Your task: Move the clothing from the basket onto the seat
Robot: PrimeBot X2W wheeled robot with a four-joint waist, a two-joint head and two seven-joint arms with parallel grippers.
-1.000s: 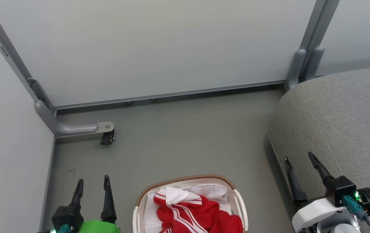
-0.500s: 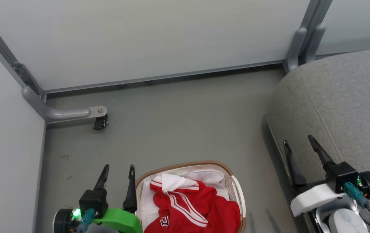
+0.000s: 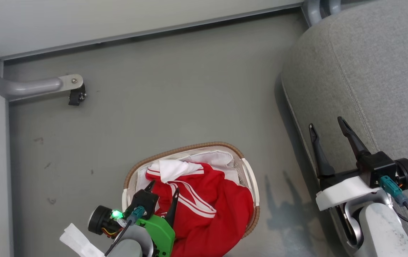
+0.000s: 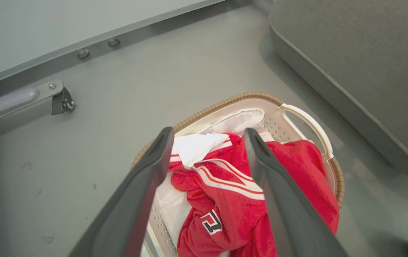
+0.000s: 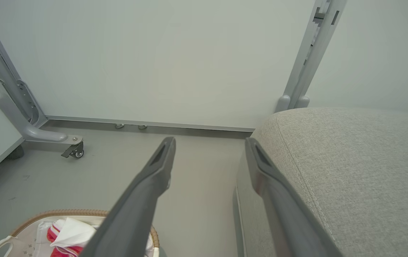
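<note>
Floor (image 3: 172, 89) is bearing the basket (image 3: 189, 146); my released left claw (image 3: 163, 186) is hovering above the clothing (image 3: 222, 200), maybe soon catching the liner (image 3: 222, 159) too.

floor (image 3: 175, 89): grey, scuffed | walls (image 3: 82, 18): pale panels | castor foot (image 3: 69, 83): far-left corner

Red clothing (image 3: 211, 200) (white stripes), grey seat (image 3: 368, 71).

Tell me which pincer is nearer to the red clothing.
The left. The left pincer hangs open directly over the clothing in the basket; the right pincer is open far aside, at the seat's edge.
</note>
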